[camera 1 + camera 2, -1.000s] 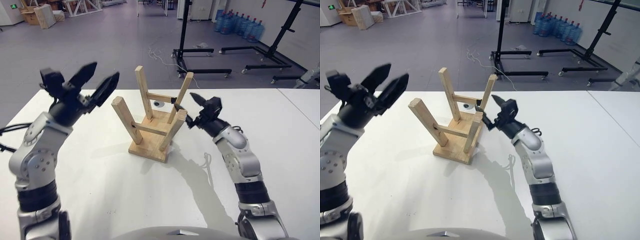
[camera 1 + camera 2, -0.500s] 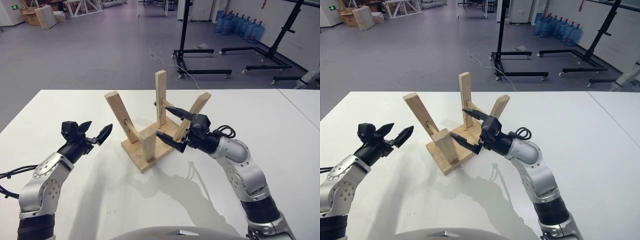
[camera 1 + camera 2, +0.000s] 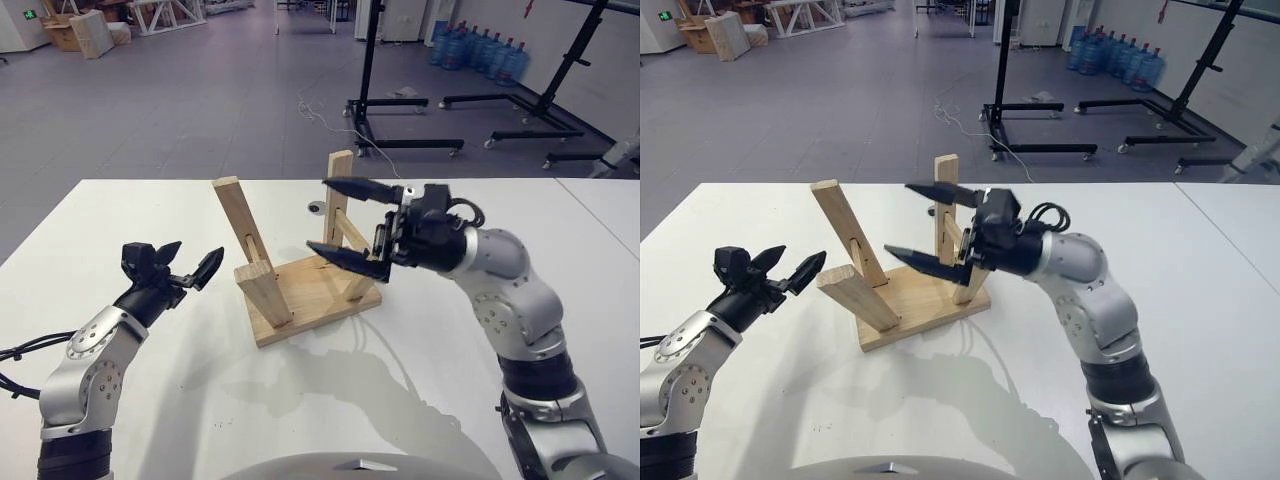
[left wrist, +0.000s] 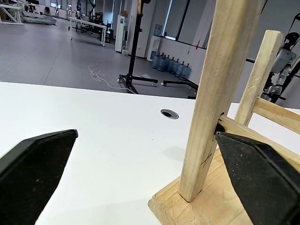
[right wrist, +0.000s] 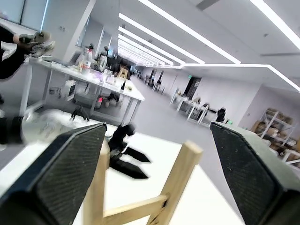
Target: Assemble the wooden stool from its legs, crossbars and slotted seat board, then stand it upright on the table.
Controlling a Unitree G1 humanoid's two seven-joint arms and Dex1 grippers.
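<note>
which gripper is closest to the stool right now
The right gripper, open at the upturned legs of the stool; the left gripper hovers open, apart on its left.

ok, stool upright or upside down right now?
Upside down: the stool rests with its seat board flat on the table, legs pointing up.

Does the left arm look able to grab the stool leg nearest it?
Probably yes. The left arm's fingers are open and point at the nearest leg, with only bare table between; the right arm's fingers are over by the far legs.

no legible text, no readable signs
</note>
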